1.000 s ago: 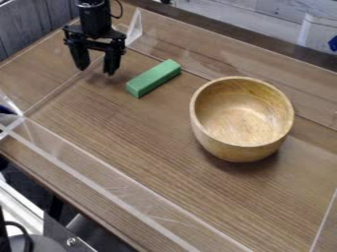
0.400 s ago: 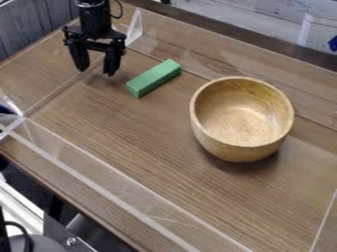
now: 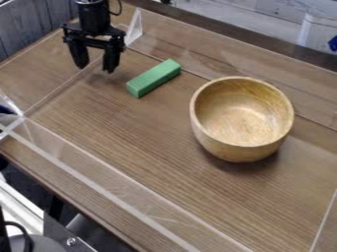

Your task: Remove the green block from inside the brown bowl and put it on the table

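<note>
Green block (image 3: pixel 154 78) lies on the tabletop (image 3: pixel 145 157), outside the brown bowl (image 3: pixel 242 119) and apart from its rim, toward the bowl's ten o'clock. Its long axis runs from about two o'clock to eight o'clock in the camera view, with the broad side toward the bowl. From my remote station I see the end effector (image 3: pixel 95 57) at the block's ten o'clock, near it but not touching; the block therefore lies toward the end effector's four o'clock. The two fingers stand spread, released, with nothing between them. The bowl is farther off, also toward the end effector's four o'clock, with the block roughly between the two. I judge the placement to be complete, since the block rests outside the bowl. The coming move turns on this separation: I would lift or draw away toward eleven o'clock, because a sweep toward four o'clock could nudge the block against the bowl.
</note>
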`<state>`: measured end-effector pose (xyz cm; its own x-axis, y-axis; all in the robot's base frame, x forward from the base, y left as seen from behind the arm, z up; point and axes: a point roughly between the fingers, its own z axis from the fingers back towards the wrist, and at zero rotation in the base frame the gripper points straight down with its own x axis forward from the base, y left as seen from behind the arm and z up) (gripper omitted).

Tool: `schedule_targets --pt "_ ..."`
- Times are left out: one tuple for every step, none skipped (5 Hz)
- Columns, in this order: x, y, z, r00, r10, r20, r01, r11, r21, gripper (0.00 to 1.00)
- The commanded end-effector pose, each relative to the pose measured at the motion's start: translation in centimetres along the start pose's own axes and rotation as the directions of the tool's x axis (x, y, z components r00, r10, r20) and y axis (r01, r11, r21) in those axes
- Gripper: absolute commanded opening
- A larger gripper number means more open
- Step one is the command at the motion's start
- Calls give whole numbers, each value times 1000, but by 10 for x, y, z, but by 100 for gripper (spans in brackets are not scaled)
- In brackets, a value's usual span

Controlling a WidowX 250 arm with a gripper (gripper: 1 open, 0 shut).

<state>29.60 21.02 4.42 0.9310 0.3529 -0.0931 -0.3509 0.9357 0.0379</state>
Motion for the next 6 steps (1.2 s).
schedule_targets --pt "7 2 19 998 12 61 -13 1000 15 100" --pt "6 1 18 998 17 59 -18 1000 15 100" --pt "6 1 17 998 21 57 -22 1000 16 100" --pt "6 0 17 998 25 56 -26 1000 17 100" --pt "6 0 18 998 29 56 -30 999 16 100" --pt "6 0 19 998 32 56 -33 999 15 100"
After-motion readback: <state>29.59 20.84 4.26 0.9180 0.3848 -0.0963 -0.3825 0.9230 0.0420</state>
